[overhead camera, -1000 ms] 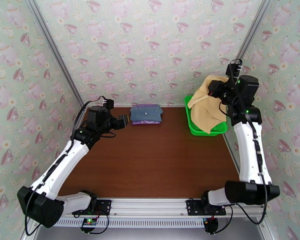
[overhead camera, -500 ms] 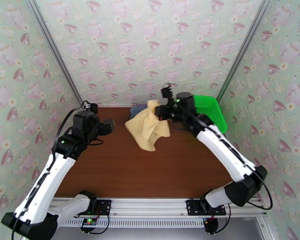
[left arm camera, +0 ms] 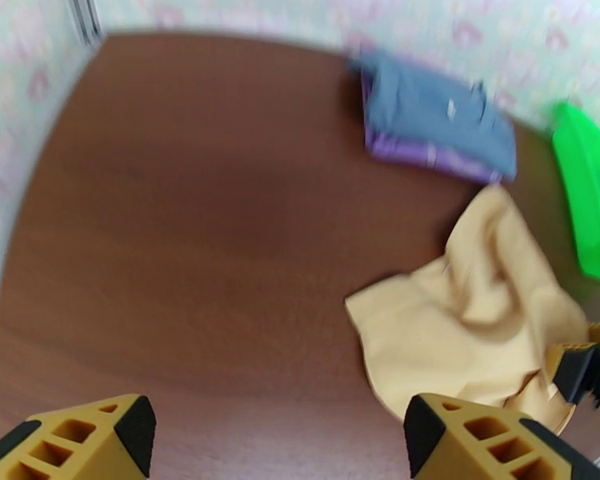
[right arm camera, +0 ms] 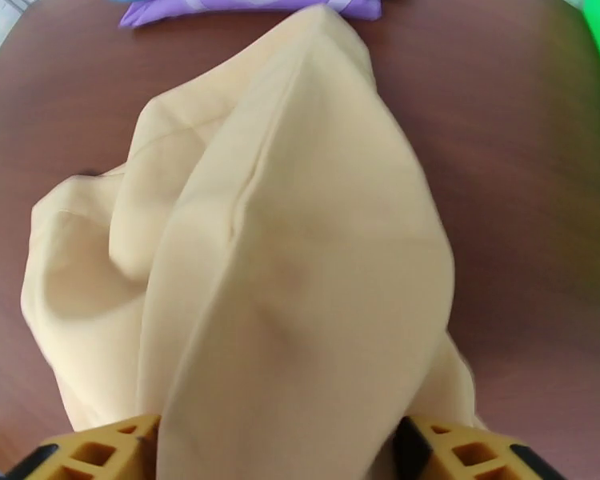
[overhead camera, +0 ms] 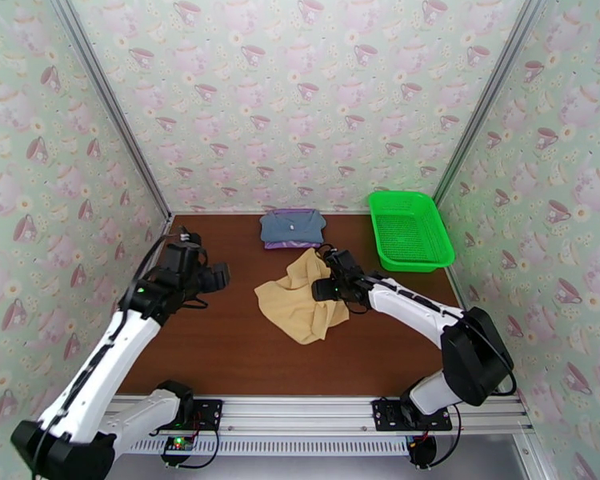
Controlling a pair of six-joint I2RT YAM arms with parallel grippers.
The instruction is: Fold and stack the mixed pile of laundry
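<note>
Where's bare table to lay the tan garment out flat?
Widest bare table: near strip between tan garment and the front rail. Also far-left corner beside the folded stack. Crowded: centre to back, garment, stack, green basket.

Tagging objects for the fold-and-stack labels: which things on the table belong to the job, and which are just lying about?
Job:
- tan-yellow garment, crumpled mid-table
- slate blue-grey garment, folded, at the far edge
- lilac purple garment, folded, under the blue-grey one

Lying about:
- green mesh basket, far right corner
</note>
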